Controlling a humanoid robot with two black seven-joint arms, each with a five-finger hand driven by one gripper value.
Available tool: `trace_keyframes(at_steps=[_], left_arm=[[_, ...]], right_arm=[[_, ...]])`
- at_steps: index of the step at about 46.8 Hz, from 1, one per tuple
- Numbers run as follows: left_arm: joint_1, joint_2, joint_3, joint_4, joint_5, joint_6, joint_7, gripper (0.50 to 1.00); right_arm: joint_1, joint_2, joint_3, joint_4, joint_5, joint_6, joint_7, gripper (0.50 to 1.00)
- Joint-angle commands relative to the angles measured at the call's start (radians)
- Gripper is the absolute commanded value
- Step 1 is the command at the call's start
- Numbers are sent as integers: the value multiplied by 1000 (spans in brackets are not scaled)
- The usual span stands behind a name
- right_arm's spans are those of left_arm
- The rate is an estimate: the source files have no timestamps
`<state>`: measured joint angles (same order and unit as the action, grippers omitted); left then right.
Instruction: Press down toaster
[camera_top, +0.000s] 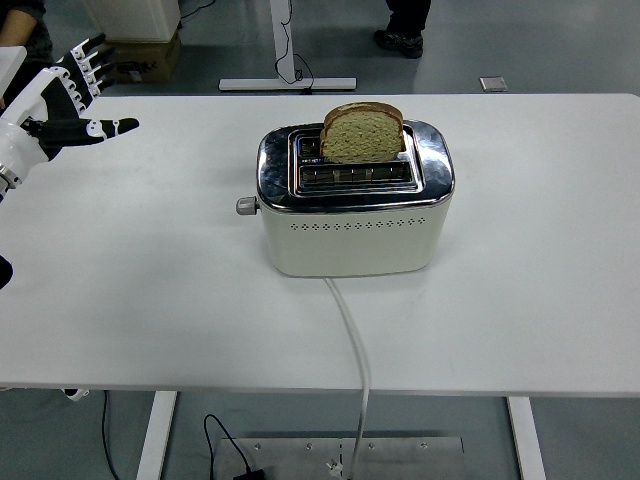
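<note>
Where the white table ends, grey floor shows.

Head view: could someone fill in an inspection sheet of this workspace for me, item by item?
Surface: white table, one toaster on it.
Job's things: cream toaster with chrome top; bread slice sticking up from the rear slot, front slot bare; lever knob on its left end.
Clutter: nothing seen.
Grippers: left hand at the far left corner, fingers spread, holding nothing; right hand not in view.
Cables: white cord runs over the near edge.
Surroundings: cardboard box, a person's shoes.
</note>
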<state>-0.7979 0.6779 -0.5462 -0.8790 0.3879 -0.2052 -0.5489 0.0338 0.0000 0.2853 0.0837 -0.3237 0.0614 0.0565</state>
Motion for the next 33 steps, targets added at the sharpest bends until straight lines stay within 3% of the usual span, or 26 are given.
trace_keyframes(at_steps=[1,13,19,33], left_arm=[[-1,-23,0,28,-73,10,4,1000],[-1,-86,0,69,-245,30,6,1000],[-1,-147,0,143,-313,49,6,1000],[2,-225,0,218,-380,41,7,1000]], right_arm=[[0,0,0,1,0,0,0,998],[0,0,0,1,0,0,0,998],[0,0,0,-1,0,0,0,998],[0,0,0,1,0,0,0,998]])
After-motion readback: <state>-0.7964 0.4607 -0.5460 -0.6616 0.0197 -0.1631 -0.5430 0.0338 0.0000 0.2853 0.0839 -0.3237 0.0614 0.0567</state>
